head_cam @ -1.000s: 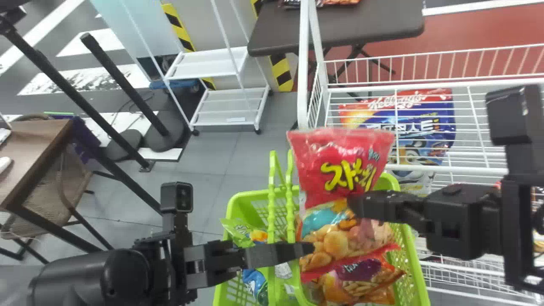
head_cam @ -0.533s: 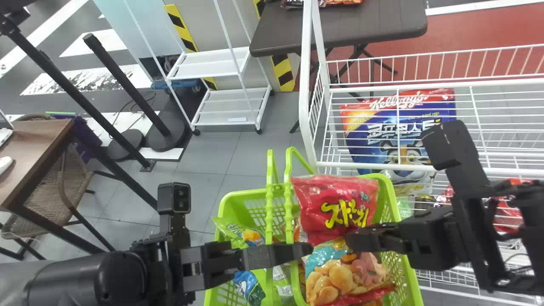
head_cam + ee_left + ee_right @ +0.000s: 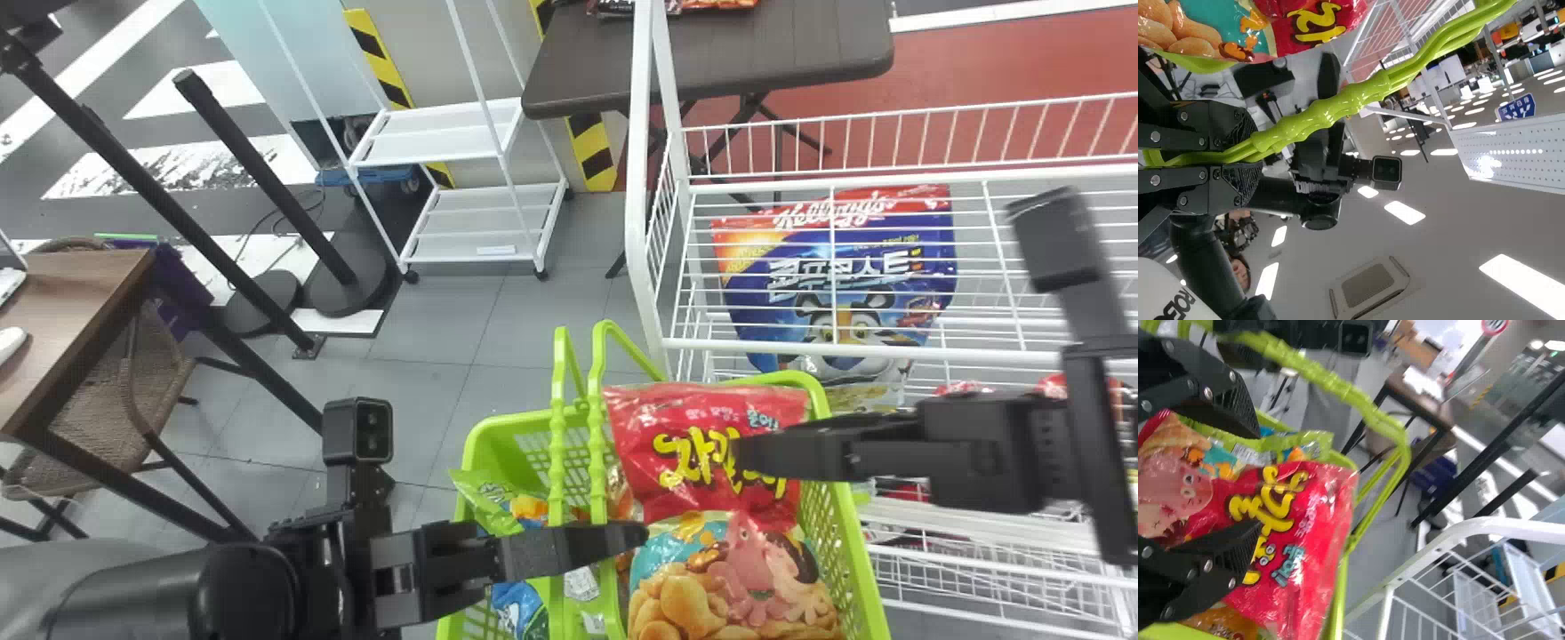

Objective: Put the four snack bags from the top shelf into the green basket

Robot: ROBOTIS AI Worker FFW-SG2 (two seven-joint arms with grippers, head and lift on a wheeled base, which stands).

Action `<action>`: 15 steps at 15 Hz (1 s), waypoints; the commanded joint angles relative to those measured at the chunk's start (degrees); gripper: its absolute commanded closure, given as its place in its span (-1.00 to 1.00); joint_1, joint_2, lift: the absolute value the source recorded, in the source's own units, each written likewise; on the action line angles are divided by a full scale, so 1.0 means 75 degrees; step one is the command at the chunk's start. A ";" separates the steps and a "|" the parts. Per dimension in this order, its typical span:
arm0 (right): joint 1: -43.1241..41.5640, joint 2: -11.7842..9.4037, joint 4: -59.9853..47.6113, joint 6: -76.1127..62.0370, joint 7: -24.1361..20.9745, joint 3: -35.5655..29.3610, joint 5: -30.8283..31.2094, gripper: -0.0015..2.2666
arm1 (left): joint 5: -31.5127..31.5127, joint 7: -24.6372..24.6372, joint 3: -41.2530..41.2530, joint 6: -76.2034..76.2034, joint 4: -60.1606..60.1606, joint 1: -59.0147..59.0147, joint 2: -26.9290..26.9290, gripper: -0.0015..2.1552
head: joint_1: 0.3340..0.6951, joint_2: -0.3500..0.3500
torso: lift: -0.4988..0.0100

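The head view's bottom edge cuts off the green basket (image 3: 852,533).

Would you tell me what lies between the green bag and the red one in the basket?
In the head view, the two green handles run between the green bag and the red one, with part of another packet.

Snack bags (image 3: 702,582) are lying in the basket (image 3: 845,524). From it, a rack (image 3: 635,213) is standing at two o'clock, holding a cereal bag (image 3: 773,313); a table (image 3: 711,62) at twelve, a cart (image 3: 436,142) at eleven.
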 commanded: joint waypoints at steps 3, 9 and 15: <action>0.0987 -0.0218 -0.0229 -0.3046 0.0282 -0.0529 0.2766 -0.99 | 0.0027 -0.0076 0.0097 -0.0076 -0.0034 0.0188 -0.0057 0.99 | 1.00 1.00 | 0.96; 0.3143 -0.0113 0.0603 -1.1109 -0.0315 -0.0318 0.6399 -0.98 | -0.0055 -0.0076 0.0004 -0.0217 -0.0350 0.0470 -0.0116 0.99 | 1.00 0.01 | 0.96; 0.4280 0.0250 0.1271 -1.2726 -0.0269 -0.1174 0.6586 -0.95 | -0.0406 -0.0076 -0.0172 -0.0334 -0.0643 0.0810 -0.0069 0.99 | 1.00 -0.35 | 0.96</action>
